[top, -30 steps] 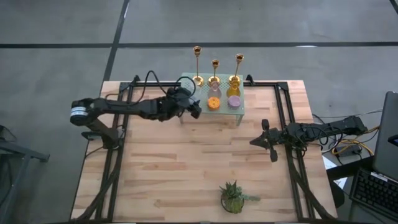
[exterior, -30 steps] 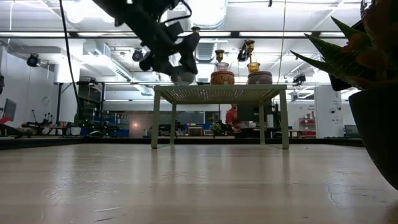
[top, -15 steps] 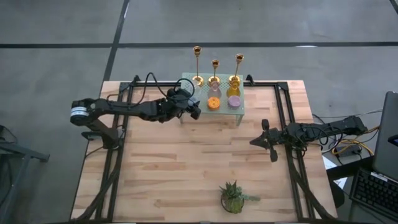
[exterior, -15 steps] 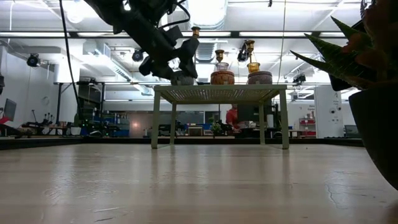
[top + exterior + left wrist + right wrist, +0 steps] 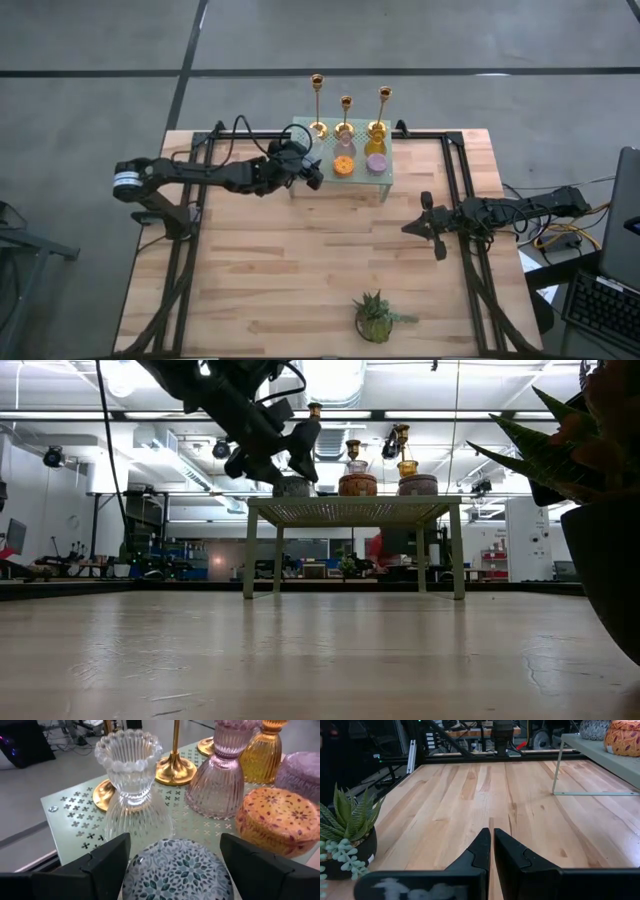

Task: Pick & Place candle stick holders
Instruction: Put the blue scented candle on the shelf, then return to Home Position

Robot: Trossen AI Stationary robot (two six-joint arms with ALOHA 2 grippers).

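At the near left corner of the pale green perforated stand [image 5: 382,176], the left gripper [image 5: 312,172] has its fingers [image 5: 107,860] spread wide on either side of a round puck with a blue-green mosaic pattern [image 5: 177,867]. The puck fills most of the gap; contact between fingers and puck cannot be confirmed. Just beyond the puck stands a clear ribbed glass holder [image 5: 131,785], with a pink ribbed glass holder [image 5: 220,775] and an orange patterned puck [image 5: 277,817] beside it.

The three gold candle stick holders [image 5: 345,118] stand upright in a row along the far edge of the stand, untouched. In the left wrist view only their flared bases and lower stems show; the tops are cut off.

The right gripper [image 5: 431,227] hovers over the wooden table [image 5: 260,270], well apart from the stand, its fingers pressed together and holding nothing.

A small potted succulent [image 5: 375,316] sits near the table's front edge. In the low view it blocks the right side of the picture.

Beyond the table lies a workshop with ceiling lights and equipment racks, too distant to detail.
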